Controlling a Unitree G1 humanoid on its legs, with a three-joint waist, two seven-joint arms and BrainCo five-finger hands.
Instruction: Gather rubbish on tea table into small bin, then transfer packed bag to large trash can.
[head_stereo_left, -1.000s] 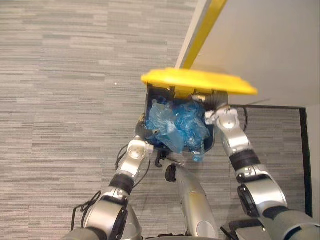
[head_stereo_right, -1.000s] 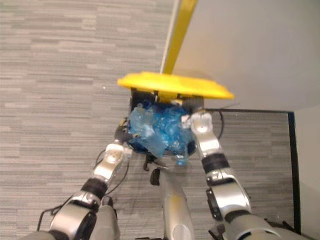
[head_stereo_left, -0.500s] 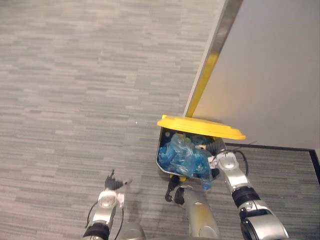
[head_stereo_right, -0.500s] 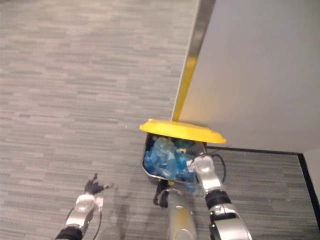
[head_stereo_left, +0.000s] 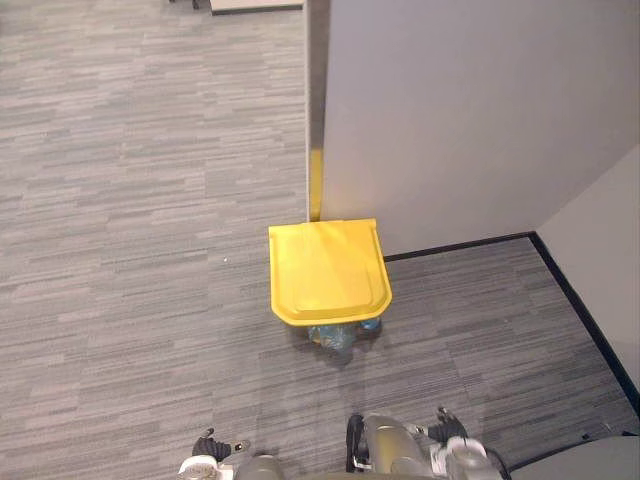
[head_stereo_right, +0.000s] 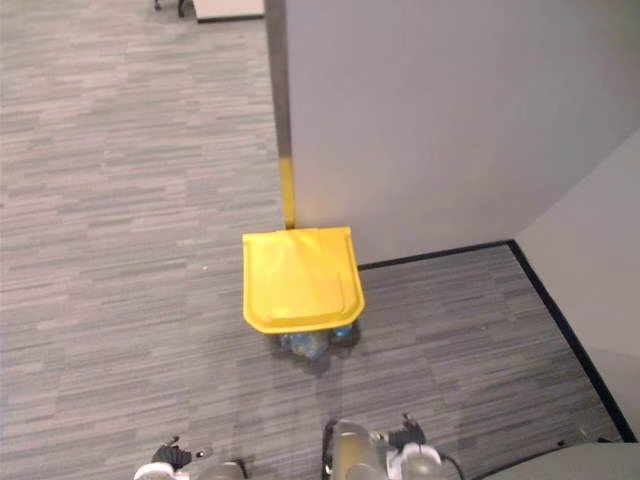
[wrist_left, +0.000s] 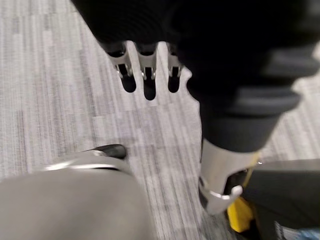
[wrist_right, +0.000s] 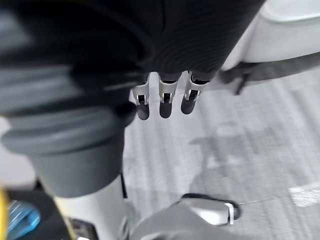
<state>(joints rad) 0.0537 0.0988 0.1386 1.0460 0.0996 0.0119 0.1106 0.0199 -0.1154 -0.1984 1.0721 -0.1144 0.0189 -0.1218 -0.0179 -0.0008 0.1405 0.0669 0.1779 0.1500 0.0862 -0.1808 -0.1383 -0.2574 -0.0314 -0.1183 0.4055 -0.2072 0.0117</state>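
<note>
Grey striped carpet (head_stereo_left: 130, 250) lies under everything here. Nearest, at the bottom edge of the head views, the left hand (head_stereo_left: 208, 462) and the right hand (head_stereo_left: 452, 455) sit low and apart. Each wrist view shows its own fingers (wrist_left: 145, 70) (wrist_right: 165, 97) held out fairly straight over bare carpet, with nothing between them and the thumb, so both hands are slack and empty.

Ahead of them, well apart from either, stands the large trash can, its yellow lid (head_stereo_left: 325, 270) lying down flat over the top so that the body beneath hardly shows. The crumpled blue bag (head_stereo_left: 335, 335) peeks out under the lid's near edge — the side facing the robot. By my reading the bag is inside the can with a fold of film caught at the front, and the transfer looks as good as finished.

The can lies straight ahead and roughly midway between the two hands; I cannot call either one nearer. The lid's long axis runs away from the robot, with its far edge against the grey partition (head_stereo_left: 470, 120). Any tucking-in would therefore come from the near side, low, under the lid's lip.

Beyond, a yellow strip (head_stereo_left: 315, 185) runs up the partition's corner, and a black skirting (head_stereo_left: 460, 245) lines its foot.
</note>
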